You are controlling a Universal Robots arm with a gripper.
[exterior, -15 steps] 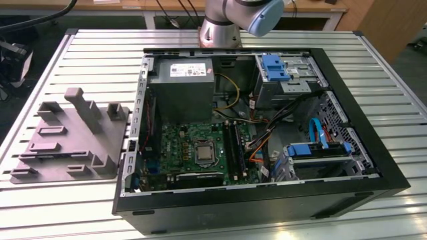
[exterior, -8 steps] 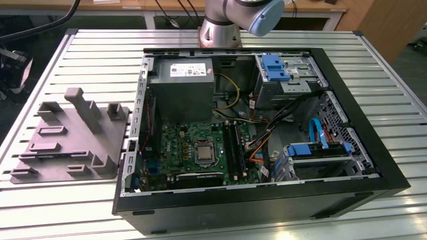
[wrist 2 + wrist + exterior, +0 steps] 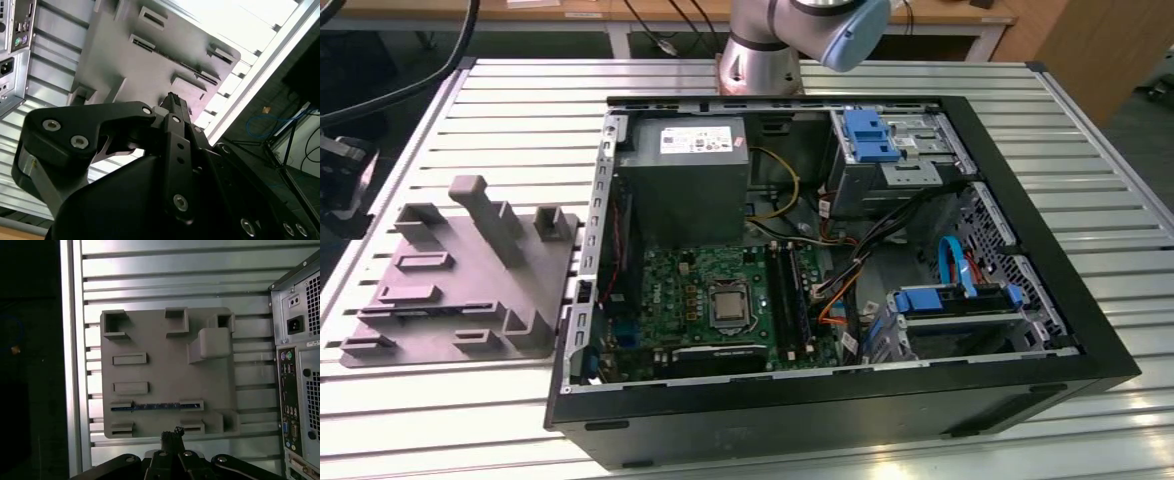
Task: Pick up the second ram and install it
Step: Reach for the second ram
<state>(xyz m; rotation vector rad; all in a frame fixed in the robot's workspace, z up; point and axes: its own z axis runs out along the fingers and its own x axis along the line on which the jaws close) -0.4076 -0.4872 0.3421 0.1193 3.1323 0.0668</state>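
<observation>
- The second ram [image 3: 145,406] stands on edge in a slot of the grey tray [image 3: 165,365].
- The tray sits on the surface [image 3: 175,280], beside the computer case [image 3: 300,390].
- We see the hand [image 3: 172,434] over the tray's edge, not touching the ram.
- Its fingers [image 3: 172,107] look pressed together, holding nothing.

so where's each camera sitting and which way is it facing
Exterior view: off the arm, looking down into the computer case beside the grey tray; the arm shows.
First wrist view: on the arm, straight down on the tray holding the second ram; gripper shows.
Second wrist view: behind the gripper, slanting at the tray.
All share the tray.
</observation>
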